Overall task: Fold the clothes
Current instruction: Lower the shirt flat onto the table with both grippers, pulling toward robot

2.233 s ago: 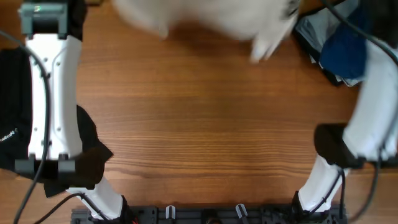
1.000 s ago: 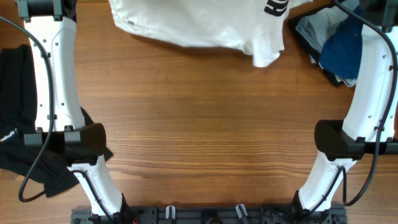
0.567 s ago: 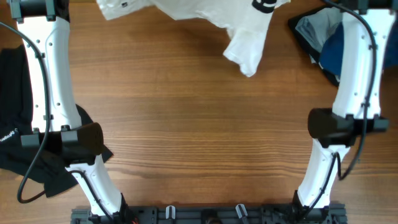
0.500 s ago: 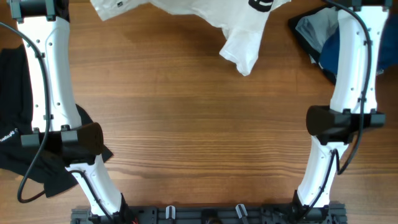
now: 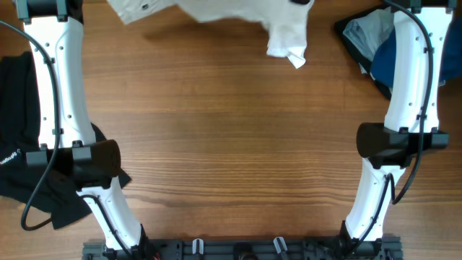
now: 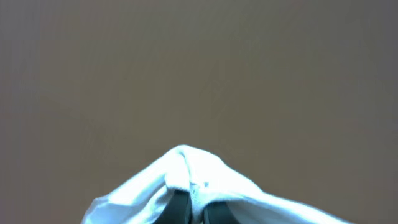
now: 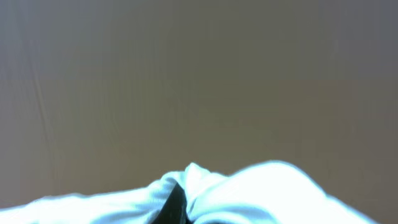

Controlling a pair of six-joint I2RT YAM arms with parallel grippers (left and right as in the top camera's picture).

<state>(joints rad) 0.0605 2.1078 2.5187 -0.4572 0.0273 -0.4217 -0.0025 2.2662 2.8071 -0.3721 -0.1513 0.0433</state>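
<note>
The white T-shirt [image 5: 216,9] hangs along the table's far edge in the overhead view, with one sleeve [image 5: 287,45] dangling lower near the middle. Both grippers are beyond the top of that view. In the left wrist view my left gripper [image 6: 196,210] is shut on a bunched peak of the white fabric [image 6: 186,171]. In the right wrist view my right gripper [image 7: 184,208] is shut on the white fabric [image 7: 267,193], and only one dark finger [image 7: 176,205] shows through the folds. More clothes lie at both sides.
A black garment [image 5: 14,144] lies at the left edge behind the left arm [image 5: 56,79]. A pile of dark blue [image 5: 384,61] and pale grey-blue [image 5: 359,30] garments sits at the far right beside the right arm [image 5: 415,72]. Bare wooden tabletop [image 5: 231,144] spans the middle.
The T-shirt has been drawn farther toward the far edge, so less of it shows. Its hanging sleeve has swung right and shortened. The right arm shifted slightly left.
</note>
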